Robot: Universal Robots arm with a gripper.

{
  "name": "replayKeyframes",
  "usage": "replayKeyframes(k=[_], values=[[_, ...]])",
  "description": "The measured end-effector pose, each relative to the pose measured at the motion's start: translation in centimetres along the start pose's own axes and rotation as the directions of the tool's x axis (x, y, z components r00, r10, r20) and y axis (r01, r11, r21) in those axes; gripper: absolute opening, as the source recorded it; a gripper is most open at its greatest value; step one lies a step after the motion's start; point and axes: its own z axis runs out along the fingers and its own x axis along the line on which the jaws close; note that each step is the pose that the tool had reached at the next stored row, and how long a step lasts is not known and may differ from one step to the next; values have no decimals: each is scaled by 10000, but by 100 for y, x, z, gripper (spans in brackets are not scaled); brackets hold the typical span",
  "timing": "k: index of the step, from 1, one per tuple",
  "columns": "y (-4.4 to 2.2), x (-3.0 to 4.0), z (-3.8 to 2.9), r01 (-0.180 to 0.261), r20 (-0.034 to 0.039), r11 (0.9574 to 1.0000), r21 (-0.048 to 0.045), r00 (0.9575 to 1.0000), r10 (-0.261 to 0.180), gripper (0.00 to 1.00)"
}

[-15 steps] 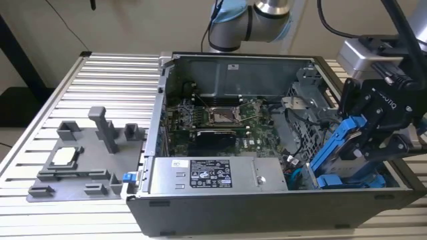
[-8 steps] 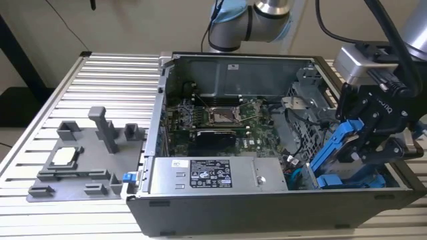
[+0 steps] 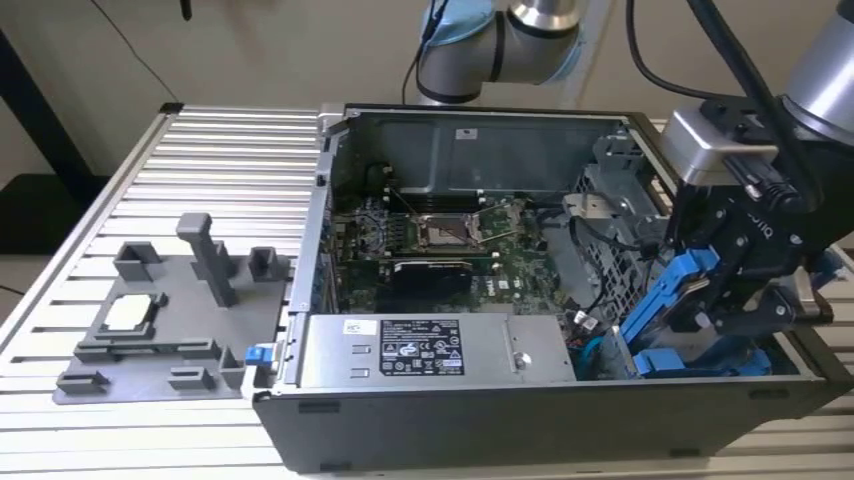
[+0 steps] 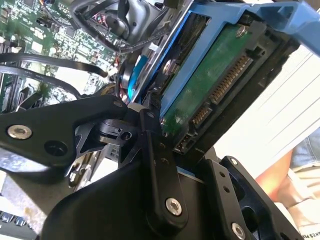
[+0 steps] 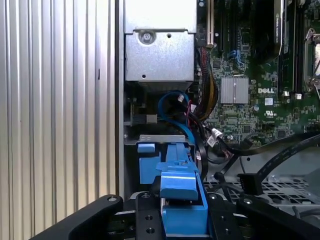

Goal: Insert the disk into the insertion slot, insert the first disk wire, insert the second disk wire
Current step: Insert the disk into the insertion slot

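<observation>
The end effector (image 3: 714,300) is clenched on the disk (image 3: 663,297). The disk hangs tilted between its black fingers (image 5: 145,220), over the drive cage (image 3: 617,205) in the open computer case (image 3: 400,420), toward the edge of the bench (image 3: 200,160) at the exterior view's right. The arm's links hide the insertion slot. Another blue-framed drive (image 3: 674,362) lies just below.
</observation>
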Motion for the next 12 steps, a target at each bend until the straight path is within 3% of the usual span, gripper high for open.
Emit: replayKeyframes(k=[3, 12], values=[[-1, 0, 35, 0, -4, 10000, 0, 10000, 0, 33], [0, 1, 38, -2, -9, 10000, -2, 10000, 2, 34]])
